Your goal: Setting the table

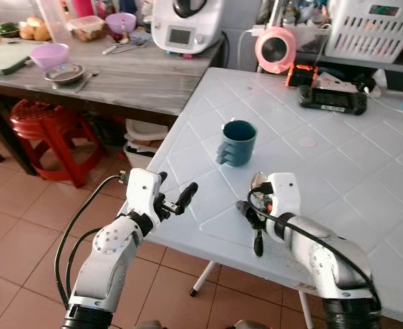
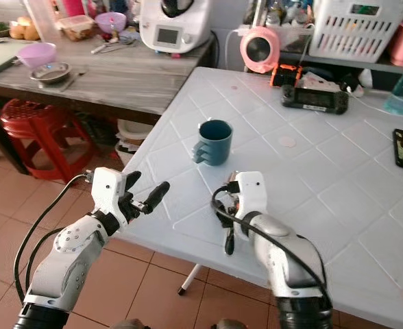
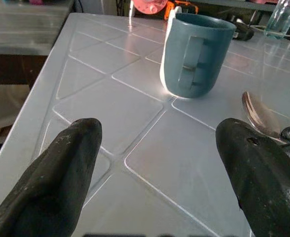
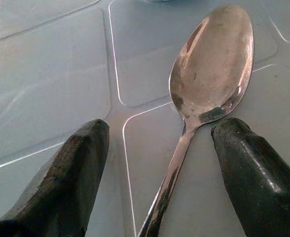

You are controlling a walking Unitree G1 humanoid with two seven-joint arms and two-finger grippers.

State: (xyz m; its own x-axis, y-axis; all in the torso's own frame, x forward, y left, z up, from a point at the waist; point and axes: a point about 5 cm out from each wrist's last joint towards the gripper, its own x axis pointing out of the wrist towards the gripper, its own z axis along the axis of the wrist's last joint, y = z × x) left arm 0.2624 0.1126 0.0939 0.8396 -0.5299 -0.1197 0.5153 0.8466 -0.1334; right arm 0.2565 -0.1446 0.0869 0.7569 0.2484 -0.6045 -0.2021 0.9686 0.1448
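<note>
The right gripper [image 4: 155,168] hangs low over the near edge of the white table [image 1: 338,171], its two black fingers [image 4: 66,182] spread wide apart with a metal spoon [image 4: 209,74] lying between them. The spoon rests flat on the table, bowl up and pointing away from the wrist, its handle running back between the fingers nearer to one of them; neither finger visibly presses on it, so the gripper has hold of nothing. In the head views the spoon's bowl [image 1: 258,181] peeks out just beyond the right wrist, near the table's front edge.

The left gripper [image 1: 177,197] sits at the table's near left corner, level with the edge, its fingers [image 3: 61,168] also wide open and empty, pointing toward a blue mug [image 1: 238,142]. The mug stands upright on the table a little beyond both grippers, its handle turned toward the left gripper.

Farther back on the table lies a black handheld console [image 1: 332,101], with a pink round appliance [image 1: 275,48] and a white basket [image 1: 373,27] behind. To the left, a grey counter [image 1: 119,75] carries a purple bowl [image 1: 49,54], a metal bowl [image 1: 65,73] and a white kitchen machine [image 1: 186,24]. A red stool [image 1: 40,127] stands under it on the tiled floor [image 1: 16,226].
</note>
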